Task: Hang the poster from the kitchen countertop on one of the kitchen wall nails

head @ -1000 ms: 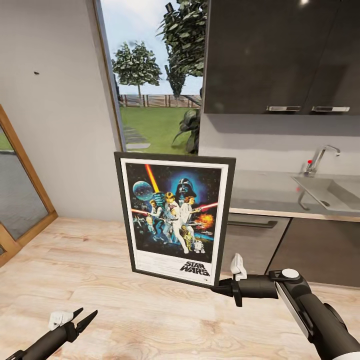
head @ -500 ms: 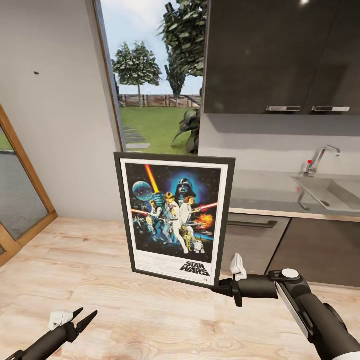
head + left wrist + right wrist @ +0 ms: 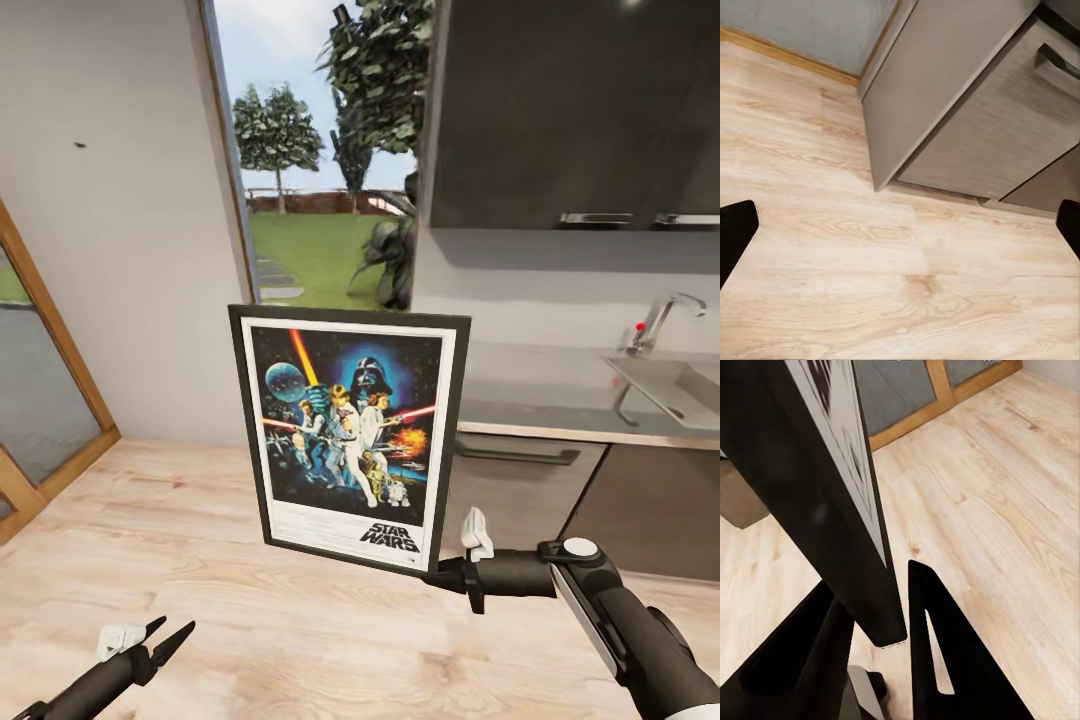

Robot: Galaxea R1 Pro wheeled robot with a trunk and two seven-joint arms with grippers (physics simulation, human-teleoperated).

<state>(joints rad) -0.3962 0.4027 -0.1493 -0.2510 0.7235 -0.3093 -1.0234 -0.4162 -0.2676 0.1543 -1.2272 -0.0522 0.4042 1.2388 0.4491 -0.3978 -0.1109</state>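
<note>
The poster (image 3: 348, 436) hangs upright in mid-air in front of me, black frame, white border, "STAR WARS" logo at its foot. My right gripper (image 3: 436, 576) is shut on the poster's lower right corner; in the right wrist view the frame edge (image 3: 855, 547) sits pinched between the two dark fingers (image 3: 937, 652). My left gripper (image 3: 160, 636) hangs low over the wooden floor, open and holding nothing. A wall nail (image 3: 79, 145) shows as a dark speck high on the light-grey wall at the left. The kitchen countertop (image 3: 540, 390) runs along the right behind the poster.
A sink (image 3: 680, 385) with a chrome tap (image 3: 665, 315) sits in the countertop at the far right, dark cabinets (image 3: 570, 110) above. A tall window (image 3: 320, 170) stands between wall and cabinets. A wood-framed glass door (image 3: 40, 400) is at the left. A cabinet corner (image 3: 945, 112) shows in the left wrist view.
The whole head view has shifted: wall, window and counter now sit further right in the picture, so the camera moved. Poster and both grippers keep their places in the frame.
</note>
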